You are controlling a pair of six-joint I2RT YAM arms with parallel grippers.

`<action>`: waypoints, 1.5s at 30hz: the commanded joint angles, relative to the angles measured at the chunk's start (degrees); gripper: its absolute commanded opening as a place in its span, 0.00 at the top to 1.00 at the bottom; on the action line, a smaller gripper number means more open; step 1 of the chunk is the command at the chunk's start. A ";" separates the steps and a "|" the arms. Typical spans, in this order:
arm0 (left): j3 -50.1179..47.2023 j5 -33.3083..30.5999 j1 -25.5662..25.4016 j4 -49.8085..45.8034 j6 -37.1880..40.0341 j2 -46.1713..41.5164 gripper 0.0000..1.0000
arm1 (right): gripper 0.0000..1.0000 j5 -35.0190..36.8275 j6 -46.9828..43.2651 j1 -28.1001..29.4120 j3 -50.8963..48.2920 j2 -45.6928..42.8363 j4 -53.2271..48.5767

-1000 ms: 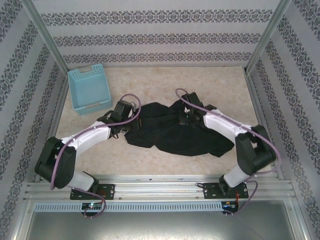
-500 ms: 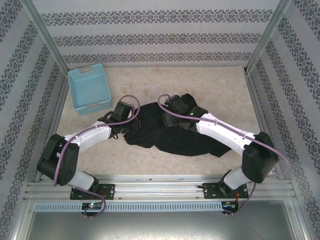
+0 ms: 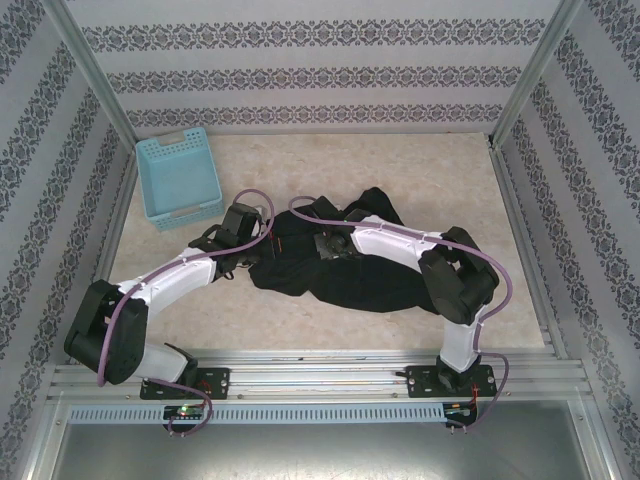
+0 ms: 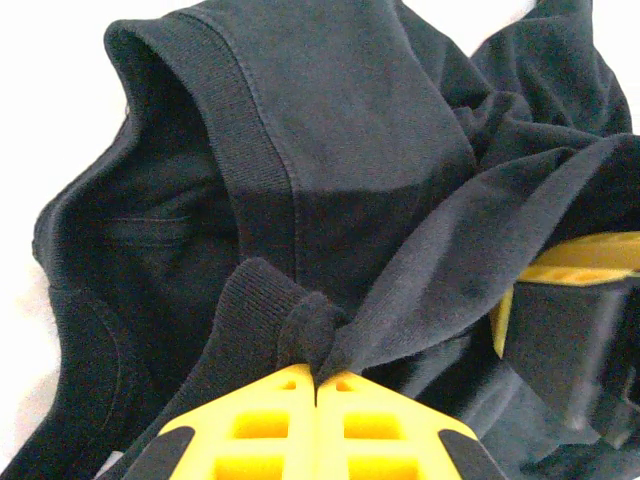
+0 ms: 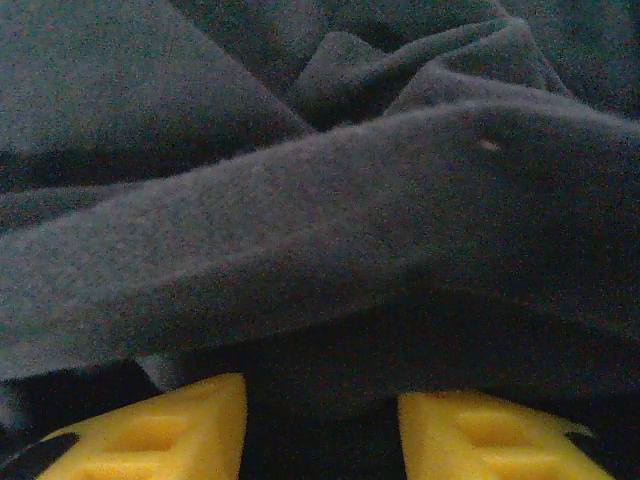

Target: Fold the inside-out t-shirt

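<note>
The inside-out t-shirt point(image 3: 385, 280) lies crumpled and black in the middle of the table. My left gripper point(image 3: 262, 246) sits at its left end. In the left wrist view the left gripper point(image 4: 318, 372) is shut on a pinch of the ribbed neckband point(image 4: 262, 300). My right gripper point(image 3: 318, 244) reaches across the shirt to a spot just right of the left one. Its yellow fingers point(image 5: 180, 425) stand apart in the right wrist view, with dark cloth point(image 5: 300, 220) bulging over and between them. No tag shows.
A light blue plastic basket point(image 3: 180, 178) stands at the back left, apart from the shirt. Patterned walls and metal posts close in the table on three sides. The right gripper's yellow and black body point(image 4: 575, 320) sits close at the right of the left wrist view.
My right arm has swung left across the shirt, from its right half to close beside the left gripper. The left gripper has kept its hold and place.
</note>
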 commanded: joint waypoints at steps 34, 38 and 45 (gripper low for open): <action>1.31 -9.54 -12.77 1.41 13.54 -15.19 0.49 | 1.00 -15.53 5.86 0.05 -8.90 -31.10 10.42; -0.39 -3.60 -15.12 8.15 12.26 -12.31 0.48 | 1.00 -16.26 7.12 0.85 -9.05 -31.17 12.85; 1.02 -3.86 -15.90 14.04 9.33 -4.23 0.51 | 1.00 -17.67 8.81 2.25 -10.22 -32.25 14.61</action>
